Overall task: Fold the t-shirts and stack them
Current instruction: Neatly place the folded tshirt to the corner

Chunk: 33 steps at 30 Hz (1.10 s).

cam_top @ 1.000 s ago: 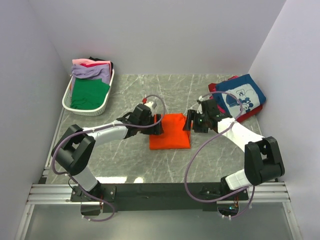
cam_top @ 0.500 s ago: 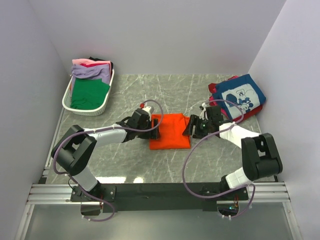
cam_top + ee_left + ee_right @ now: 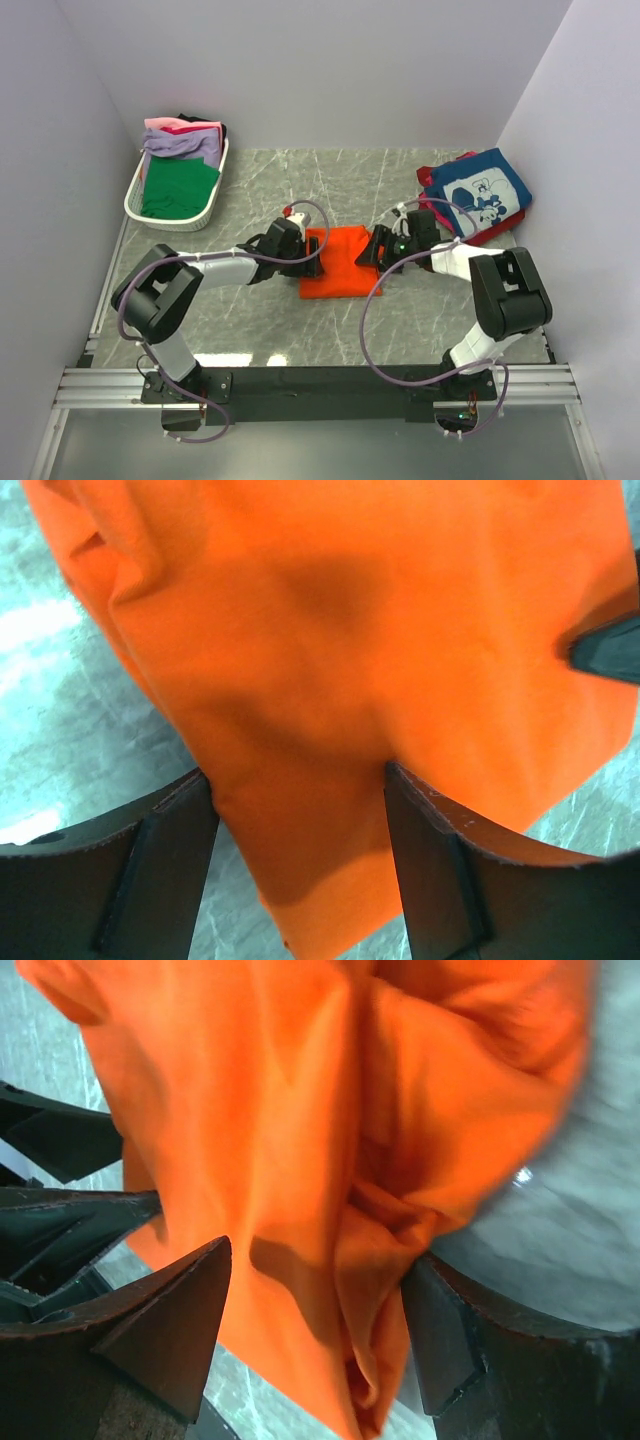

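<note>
Just past the arm bases, the orange tee (image 3: 340,268) lay mid-surface (image 3: 260,325) as a folded rectangle. The left end effector (image 3: 306,256) was on its left edge and the right end effector (image 3: 374,250) on its right edge. Both sat low with their jaws spread wide and cloth running between the fingers. Nothing looked pinched yet, so I'd call both of them open around the fabric.

My read was that this was the pick-up to move the folded tee onto the pile. The right wrist view showed a bunched ridge of layers between the fingers, while the left side looked flatter. To do it well, I'd have closed both sides together and deep enough to catch every layer. Then lift level with the hands held apart so the fold didn't sag open. One loose layer and the whole fold would have slid apart, I reckon.

Further back on the right, the navy tee (image 3: 482,195) with the white cartoon sat on a red tee (image 3: 503,231), the likely landing spot. Far left, the basket (image 3: 134,203) held a green tee (image 3: 178,188) and other tees waiting their turn.
</note>
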Tool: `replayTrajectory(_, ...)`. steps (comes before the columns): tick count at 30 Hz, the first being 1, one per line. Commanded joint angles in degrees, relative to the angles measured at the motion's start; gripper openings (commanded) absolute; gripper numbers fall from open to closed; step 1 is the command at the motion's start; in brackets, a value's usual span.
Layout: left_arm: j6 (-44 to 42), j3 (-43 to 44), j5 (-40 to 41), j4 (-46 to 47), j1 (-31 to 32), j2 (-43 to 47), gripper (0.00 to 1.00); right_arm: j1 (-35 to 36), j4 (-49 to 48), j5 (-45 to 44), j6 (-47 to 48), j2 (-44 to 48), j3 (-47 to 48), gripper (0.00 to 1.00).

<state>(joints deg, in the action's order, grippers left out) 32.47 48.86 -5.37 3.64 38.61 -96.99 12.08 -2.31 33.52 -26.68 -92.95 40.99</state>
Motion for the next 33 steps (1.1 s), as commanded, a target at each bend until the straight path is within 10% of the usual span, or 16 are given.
replayTrajectory(1, 0.49, 1.23, -1.84, 1.63, 0.24, -1.53, 0.7, 2.95, -0.59, -2.75, -0.39, -3.29, 0.23, 0.75)
replayTrajectory(10, 0.49, 1.59, -1.84, 1.72, 0.5, -2.5, 0.7, 6.21, 1.85, -8.63, -0.31, -6.37, 3.3, 0.65)
replayTrajectory(21, -0.12, 2.64, -0.27, -0.91, 0.41, 2.24, 0.73, 6.29, 7.75, -12.59, 4.17, -7.07, 9.18, 0.0)
replayTrajectory(33, -1.18, -3.86, -2.36, -1.0, -5.83, 10.68, 0.74, 3.75, 27.34, -24.9, 21.92, -3.64, 31.68, 0.0)
